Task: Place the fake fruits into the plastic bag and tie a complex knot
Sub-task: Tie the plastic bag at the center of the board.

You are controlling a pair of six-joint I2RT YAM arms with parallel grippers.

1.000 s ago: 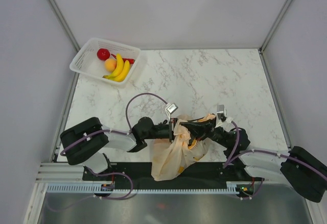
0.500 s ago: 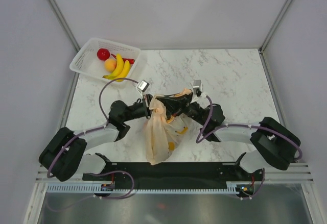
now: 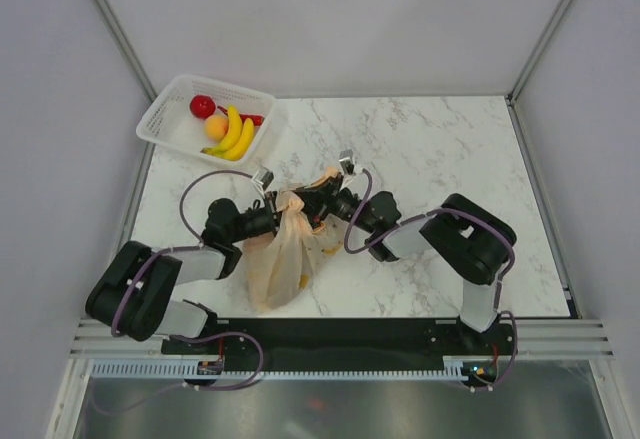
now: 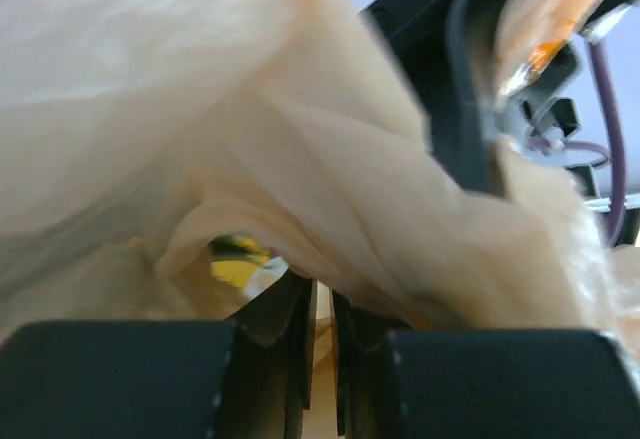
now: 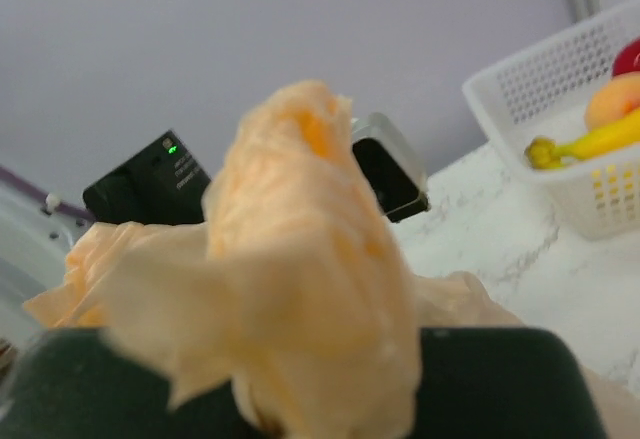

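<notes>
Your left tool (image 3: 280,207) sits at the left side of the plastic bag's (image 3: 278,264) gathered top. Its fingers (image 4: 297,354) stand almost together, with a sliver of peach film pinched in the narrow gap. Your right tool (image 3: 318,191) meets it from the bag's right side, jaws fully together on a bunched strip of the same film. That strip rises as a crumpled plume in the right wrist view. The two tools are just beside each other over the bag's top.

Your left arm (image 3: 195,259) lies low and is folded at its elbow left of the bag, its forearm running rightward to the bag's top. Your right arm (image 3: 470,244) bends sharply well to the bag's right. Its forearm stretches leftward, low over the surface (image 3: 440,149), to the same spot.

From its top, the bag's slack body trails toward you and lies on the surface. A yellow and dark patch shows through the film in the left wrist view; you cannot tell whether it is print or fruit.

Beyond the bag to its left, well apart, the white basket (image 3: 158,102) holds the red apple (image 3: 202,106), peach (image 3: 216,126), bananas (image 3: 236,131) and red chili (image 3: 253,119).
</notes>
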